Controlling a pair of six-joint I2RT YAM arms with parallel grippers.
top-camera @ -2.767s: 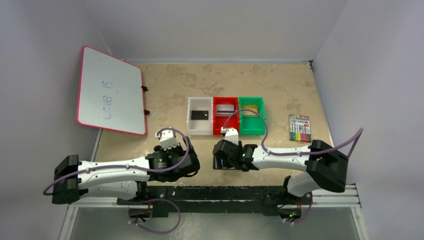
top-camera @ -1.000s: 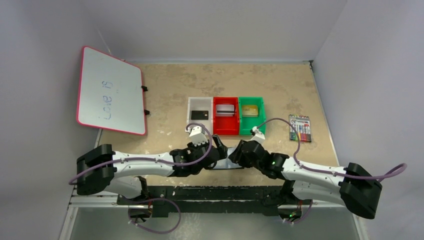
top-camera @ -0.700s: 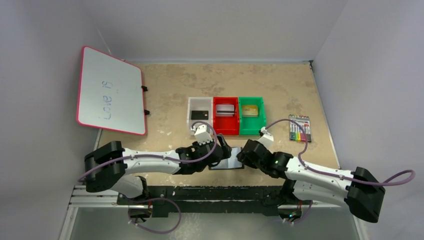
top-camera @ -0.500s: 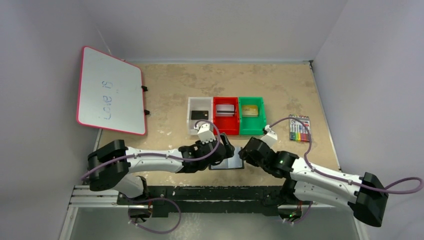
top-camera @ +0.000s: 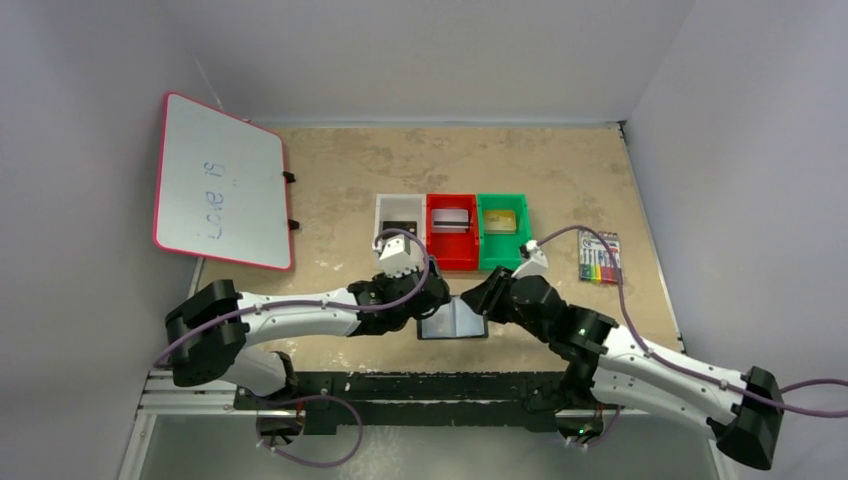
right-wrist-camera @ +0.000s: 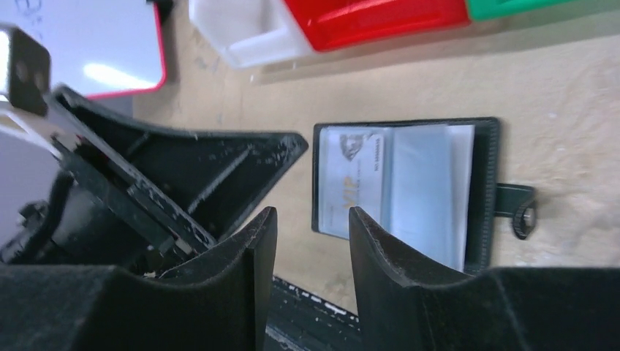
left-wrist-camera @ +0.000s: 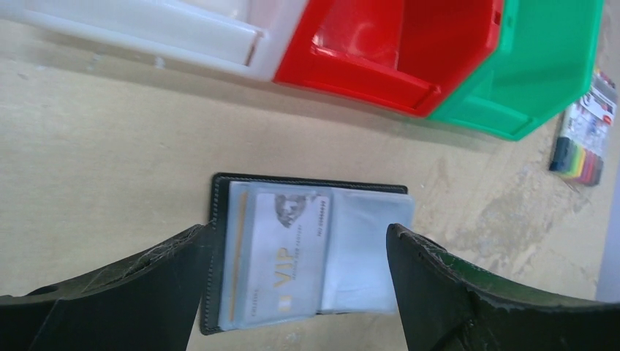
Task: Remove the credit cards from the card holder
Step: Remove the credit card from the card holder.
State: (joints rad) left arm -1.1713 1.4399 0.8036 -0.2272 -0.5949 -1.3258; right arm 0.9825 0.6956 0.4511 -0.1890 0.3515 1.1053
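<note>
Lying spread flat on the surface (top-camera: pixel 400 160), the card holder (top-camera: pixel 453 322) shows its clear sleeves upward, probably so a claw can reach them from above. Its strap tab (right-wrist-camera: pixel 515 205) hangs loose off one edge.

Just beyond the holder stand three bins in a row, each with one card in it:
- The white bin (top-camera: pixel 380 215) holds the black card (top-camera: pixel 400 227).
- The red bin (top-camera: pixel 452 262) holds the silver-grey card (top-camera: pixel 451 218).
- The green bin (top-camera: pixel 500 262) holds the gold-tan card (top-camera: pixel 501 221).

One pale card printed "VIP" (left-wrist-camera: pixel 281 256) sits inside a sleeve of the holder, so the emptying looks unfinished.

The left claw (left-wrist-camera: pixel 296 234) hangs beside the holder's left edge. Its fingers are spread wide and grip nothing. That stance suits pinning the holder down or framing it for a pick.

The right claw (right-wrist-camera: pixel 313 213) is beside the holder on the opposite side, tilted towards it. Its fingers stand partly apart with only bare surface between them, narrow enough to suit a thin card edge.

With one claw on each flank, the arms seem placed so that one steadies the holder while the other draws the card. The sleeve plastic looks slippery, and the whole holder could slide if it is not braced.

A marker pack (top-camera: pixel 598 257) lies well off to the holder's right.
</note>
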